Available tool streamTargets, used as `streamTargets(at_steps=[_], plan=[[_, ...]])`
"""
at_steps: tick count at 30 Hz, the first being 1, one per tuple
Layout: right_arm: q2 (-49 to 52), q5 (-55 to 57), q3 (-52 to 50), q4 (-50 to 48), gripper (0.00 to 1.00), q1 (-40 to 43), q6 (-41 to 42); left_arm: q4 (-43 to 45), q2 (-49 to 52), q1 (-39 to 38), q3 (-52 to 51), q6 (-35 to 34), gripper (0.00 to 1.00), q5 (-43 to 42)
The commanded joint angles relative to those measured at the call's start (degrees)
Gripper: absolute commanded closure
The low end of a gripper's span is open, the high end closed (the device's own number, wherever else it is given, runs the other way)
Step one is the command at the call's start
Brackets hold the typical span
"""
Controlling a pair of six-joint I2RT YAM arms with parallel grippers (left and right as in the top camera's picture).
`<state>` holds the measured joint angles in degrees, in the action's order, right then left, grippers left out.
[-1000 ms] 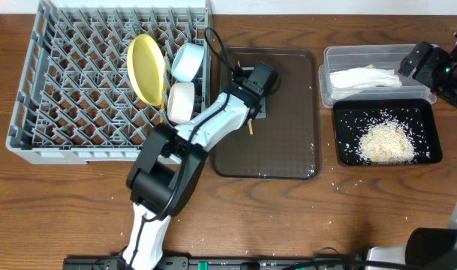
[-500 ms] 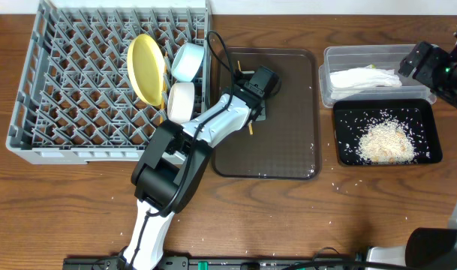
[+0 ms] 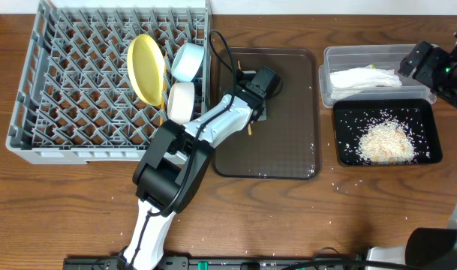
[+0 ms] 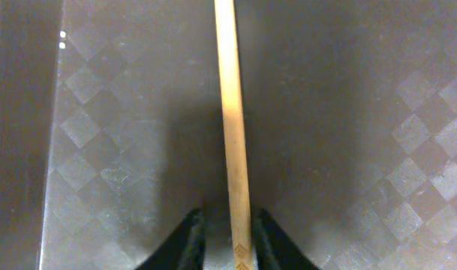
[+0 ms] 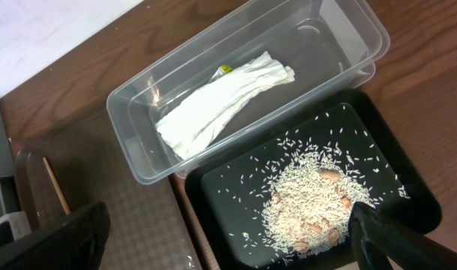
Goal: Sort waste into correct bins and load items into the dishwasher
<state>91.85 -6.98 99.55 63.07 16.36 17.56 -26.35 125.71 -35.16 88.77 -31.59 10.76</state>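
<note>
Lowers left tool (image 3: 264, 81) slightly over brown serving tray (image 3: 288, 150); straddles wooden chopstick (image 4: 232, 112) lying flat there, nearly closed, grip unconfirmed, centred for a clean lift. Holds right tool (image 3: 412, 66) wide, empty.

The wooden table (image 3: 378, 210) carries the brown tray (image 3: 288, 142) in its middle. The rack (image 3: 63, 154) stands just left of it. The tub (image 3: 363, 52) and the black tray (image 3: 431, 120) lie to its right. A few rice grains (image 3: 335, 182) are scattered by its front right corner.
</note>
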Motion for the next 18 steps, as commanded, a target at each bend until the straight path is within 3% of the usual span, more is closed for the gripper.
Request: streamTargets(at_steps=[1, 2, 9, 18], plan=[[-0.1, 0.1, 0.1, 0.0, 0.01, 0.5, 0.4, -0.7, 2.7, -0.5, -0.2, -0.6, 0.81, -1.1], [-0.1, 0.1, 0.1, 0.0, 0.01, 0.5, 0.4, -0.8, 2.7, -0.5, -0.2, -0.6, 0.92, -1.1], [-0.1, 0.1, 0.1, 0.0, 0.01, 0.5, 0.4, -1.3, 1.1, -0.7, -0.1, 0.6, 0.93, -1.5], [-0.1, 0.1, 0.1, 0.0, 0.01, 0.5, 0.4, -8.4, -20.3, -0.2, 0.2, 16.9, 0.92, -2.5]])
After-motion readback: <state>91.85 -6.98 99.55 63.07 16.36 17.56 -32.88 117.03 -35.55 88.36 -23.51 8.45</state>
